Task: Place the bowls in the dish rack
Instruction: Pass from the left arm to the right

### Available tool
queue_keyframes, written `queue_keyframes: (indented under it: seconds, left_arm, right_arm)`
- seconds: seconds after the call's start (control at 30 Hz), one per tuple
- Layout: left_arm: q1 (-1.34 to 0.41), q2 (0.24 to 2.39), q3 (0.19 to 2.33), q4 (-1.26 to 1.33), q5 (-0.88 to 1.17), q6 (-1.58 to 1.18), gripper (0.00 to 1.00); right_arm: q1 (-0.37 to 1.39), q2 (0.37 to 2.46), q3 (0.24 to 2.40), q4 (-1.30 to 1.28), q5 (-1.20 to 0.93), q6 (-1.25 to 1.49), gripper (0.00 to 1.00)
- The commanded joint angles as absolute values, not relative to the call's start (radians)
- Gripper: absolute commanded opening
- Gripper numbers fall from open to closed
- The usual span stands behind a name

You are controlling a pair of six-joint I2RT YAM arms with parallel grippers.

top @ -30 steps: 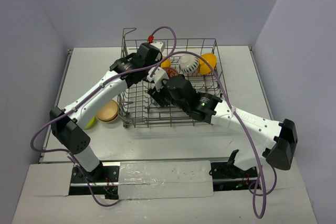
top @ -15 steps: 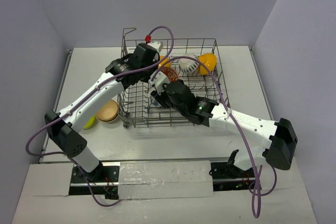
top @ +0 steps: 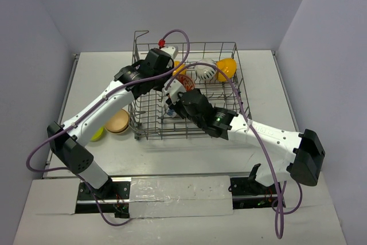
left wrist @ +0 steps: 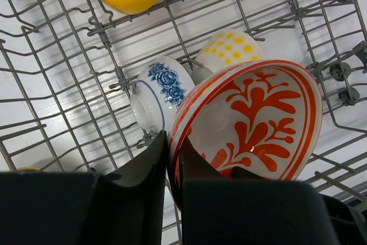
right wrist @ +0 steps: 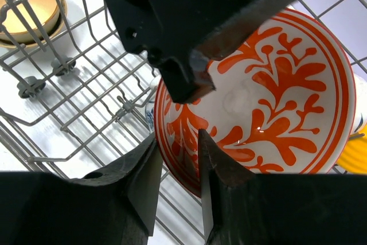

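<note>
Right wrist view is showing our right fingers [right wrist: 143, 182] narrowing over the last second around the rim of the red-and-white bowl [right wrist: 258, 101]; we cannot tell whether they are pinching it yet. Our left fingers [left wrist: 143, 170] are staying clamped, nearly shut, on that same rim, holding the bowl tilted above the tines inside the dish rack [top: 189, 135], just over the blue-patterned bowl [left wrist: 160, 93]. We are judging this a two-handed placement, not yet done.
</note>
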State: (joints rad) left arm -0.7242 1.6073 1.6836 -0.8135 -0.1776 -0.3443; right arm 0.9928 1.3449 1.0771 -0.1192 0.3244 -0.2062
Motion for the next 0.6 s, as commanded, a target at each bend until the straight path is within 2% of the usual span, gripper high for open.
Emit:
queue_keyframes:
  seconds: [0.0, 0.13, 0.4, 0.57]
  left_arm:
    - [-0.742, 1.539, 1.689, -0.750, -0.130, -0.356, 0.00]
    - [-0.749, 1.542, 1.681, -0.749, -0.124, -0.356, 0.00]
    - [-0.759, 1.546, 1.669, -0.746, -0.118, -0.354, 0.00]
    - [-0.761, 1.548, 1.657, -0.742, -0.123, -0.351, 0.00]
  right_arm:
    - [0.985, 1.338, 1.063, -0.080, 0.394, -0.196, 0.34]
    - [0.983, 1.333, 1.058, -0.069, 0.403, -0.196, 0.27]
    - [0.985, 1.319, 1.045, -0.048, 0.419, -0.201, 0.24]
    - [0.983, 1.322, 1.052, -0.055, 0.423, -0.204, 0.18]
